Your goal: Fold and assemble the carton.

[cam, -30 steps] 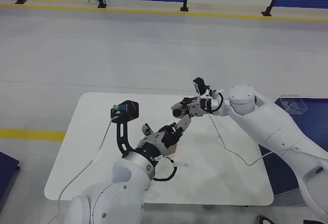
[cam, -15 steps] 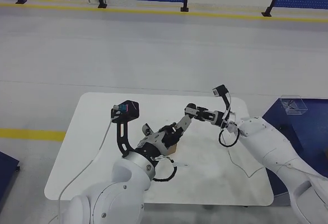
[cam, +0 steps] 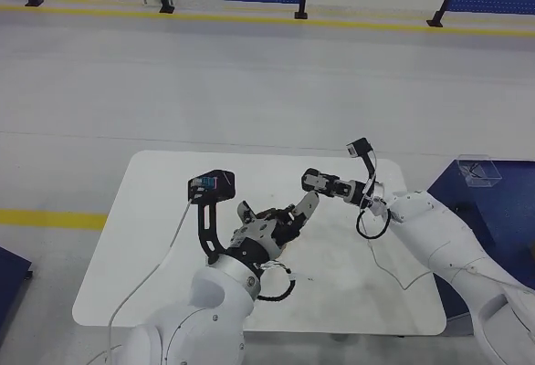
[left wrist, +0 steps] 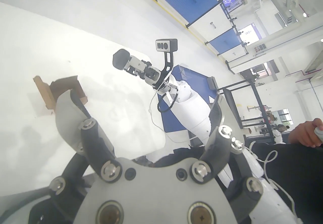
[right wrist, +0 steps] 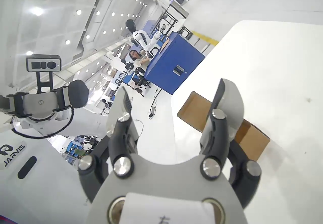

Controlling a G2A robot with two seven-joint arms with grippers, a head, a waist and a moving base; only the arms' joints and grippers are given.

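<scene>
Left claw [left wrist: 140, 98]: spread wide, nothing pinched. It sat high over mid-desk, with one tip partly blocking its view of the carton [left wrist: 43, 93]. That tip was clear of the board.

Right claw [right wrist: 172, 87]: also spread and empty. It was held over the desk [cam: 158, 237], just to the far right of the left claw, and aimed toward the carton.

Judged step: between grasps, working on the open end. Neither claw had hold of the carton. The next move calls for one claw to steady the body against the desk. The other would then push the loose flap in along its crease. The board looked light and would likely slide or tip if pushed unbraced.

Carton: small, brown corrugated board, lying on the desk about midway across, below the left claw. The body looked part-formed and boxy, with crisp edges. One end flap stood open and another panel stuck up beside it, with a dark hollow between them. The end was not yet closed.
</scene>
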